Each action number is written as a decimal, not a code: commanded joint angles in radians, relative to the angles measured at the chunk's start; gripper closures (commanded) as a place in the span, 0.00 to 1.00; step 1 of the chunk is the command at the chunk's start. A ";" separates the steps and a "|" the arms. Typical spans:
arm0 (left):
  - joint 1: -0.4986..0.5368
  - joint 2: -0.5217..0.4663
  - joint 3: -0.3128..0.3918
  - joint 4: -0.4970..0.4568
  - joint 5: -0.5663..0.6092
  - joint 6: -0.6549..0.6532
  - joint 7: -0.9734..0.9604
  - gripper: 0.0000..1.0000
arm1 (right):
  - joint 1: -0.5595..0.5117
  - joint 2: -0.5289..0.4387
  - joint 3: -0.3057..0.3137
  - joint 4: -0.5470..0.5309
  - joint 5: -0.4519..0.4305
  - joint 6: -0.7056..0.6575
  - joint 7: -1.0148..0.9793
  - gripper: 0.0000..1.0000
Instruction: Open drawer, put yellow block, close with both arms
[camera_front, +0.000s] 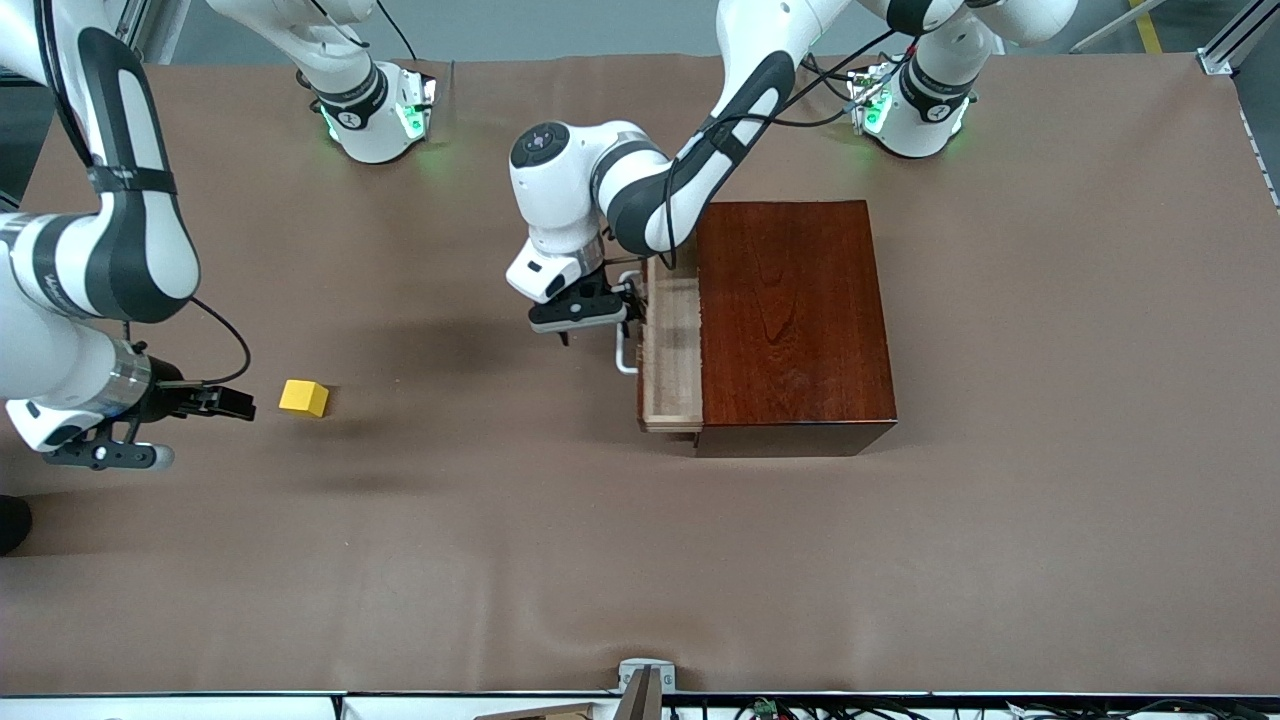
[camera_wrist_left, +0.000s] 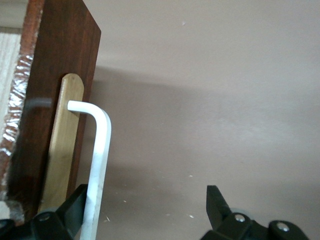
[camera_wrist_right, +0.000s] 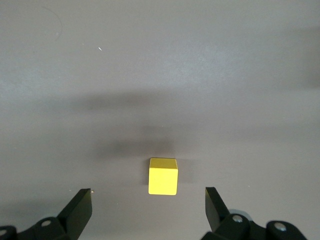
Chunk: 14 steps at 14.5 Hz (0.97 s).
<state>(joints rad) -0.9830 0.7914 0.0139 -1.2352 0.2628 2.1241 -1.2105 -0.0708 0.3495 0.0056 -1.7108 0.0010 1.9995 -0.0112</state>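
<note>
Front view has the wooden box (camera_front: 790, 320) sitting on the brown counter (camera_front: 640, 560) toward the left arm's end, with the drawer (camera_front: 670, 350) pulled out part way, so a strip of its pale tray shows. The left arm reaches down from its base to the drawer front, and the left gripper (camera_front: 620, 305) sits right at the white handle (camera_front: 625, 355).

Left wrist view makes it clearer: the jaws are spread wide, one finger (camera_wrist_left: 75, 207) tucked just beside the handle bar (camera_wrist_left: 97, 165) on the drawer-front side, the other finger (camera_wrist_left: 216, 205) well out over bare counter. So the bar runs just inside one jaw, and the jaws aren't pinching it. You can also see the dark reddish drawer front (camera_wrist_left: 55, 75) and a light wooden strip (camera_wrist_left: 62, 145) where the handle mounts.

The yellow block (camera_front: 304, 397) rests on the counter toward the right arm's end, well apart from the box. The right gripper (camera_front: 225, 402) hangs well above the counter, just beside it. In the right wrist view the block (camera_wrist_right: 163, 176) sits between the two spread jaws, a bit ahead of the fingertips (camera_wrist_right: 82, 202), touching neither.
</note>
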 joint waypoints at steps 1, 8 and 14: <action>0.000 -0.014 -0.054 0.060 -0.048 -0.001 -0.017 0.00 | -0.014 0.002 0.014 -0.027 0.002 0.028 0.007 0.00; 0.001 -0.020 -0.057 0.060 -0.046 -0.007 -0.017 0.00 | -0.017 0.043 0.014 -0.111 0.002 0.163 0.007 0.00; 0.017 -0.086 -0.046 0.060 -0.045 -0.065 -0.015 0.00 | -0.026 0.059 0.014 -0.179 0.002 0.234 0.007 0.00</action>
<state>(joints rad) -0.9826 0.7518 -0.0305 -1.1806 0.2222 2.1111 -1.2217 -0.0713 0.4086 0.0042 -1.8712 0.0010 2.2126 -0.0107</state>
